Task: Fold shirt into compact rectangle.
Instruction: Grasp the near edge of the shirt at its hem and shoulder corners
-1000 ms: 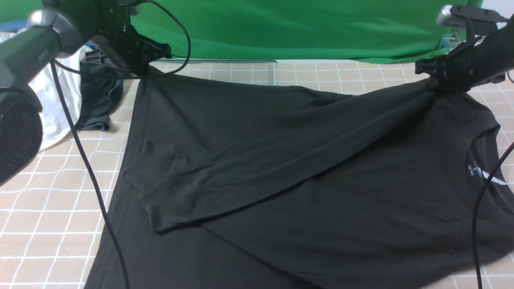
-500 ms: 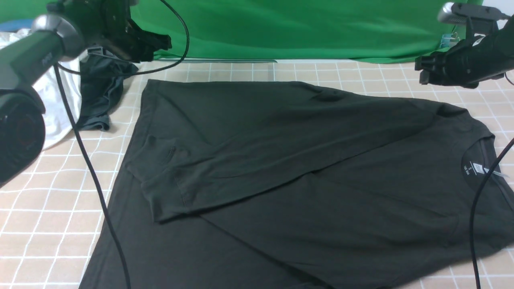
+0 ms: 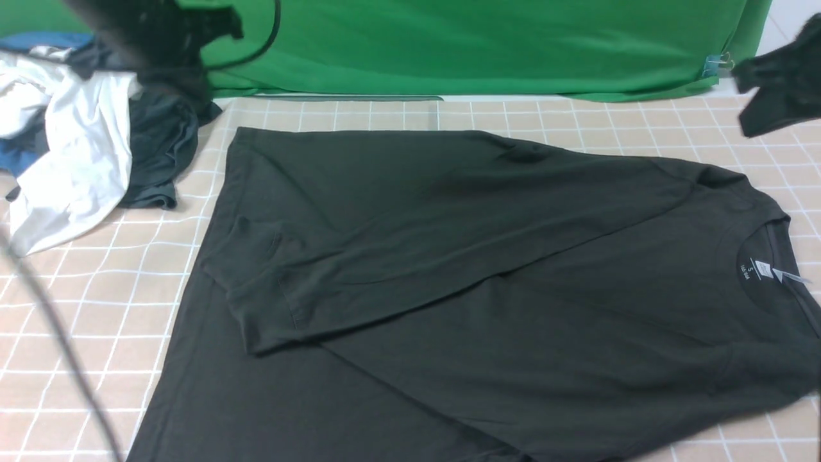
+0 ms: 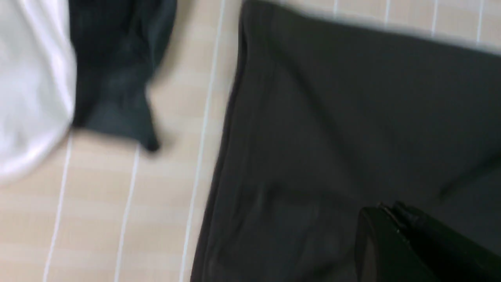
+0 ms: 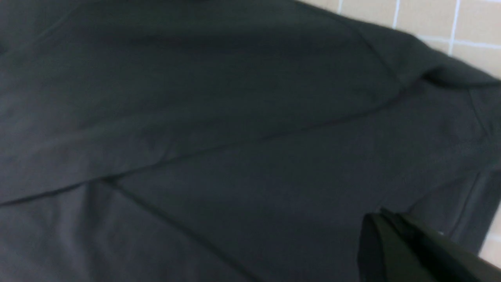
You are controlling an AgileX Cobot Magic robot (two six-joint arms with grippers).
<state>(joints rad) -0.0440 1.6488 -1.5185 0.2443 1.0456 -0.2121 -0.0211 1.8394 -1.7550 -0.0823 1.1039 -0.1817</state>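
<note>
The black shirt (image 3: pixel 487 276) lies flat on the checked table, its far side folded over toward the front. A sleeve cuff rests at the left and the white neck label (image 3: pixel 763 269) shows at the right. My left gripper (image 3: pixel 224 25) hangs blurred above the far left corner, clear of the cloth. My right gripper (image 3: pixel 747 83) hovers off the far right shoulder. In the left wrist view the gripper (image 4: pixel 385 211) is shut and empty over the shirt (image 4: pixel 332 117). The right wrist view shows the same, the gripper (image 5: pixel 381 219) shut with nothing in it above the shirt (image 5: pixel 235 117).
A dark grey garment (image 3: pixel 157 147) lies beside a white shirt (image 3: pixel 70 160) and blue cloth at the far left, close to the shirt's corner. A green backdrop (image 3: pixel 481 45) closes off the far side. A blurred cable (image 3: pixel 58 333) crosses the left foreground.
Both grippers let go of the shirt's far edge, which dropped flat. Both arms then rose and drew outward, and their jaws went from nearly shut to shut.
</note>
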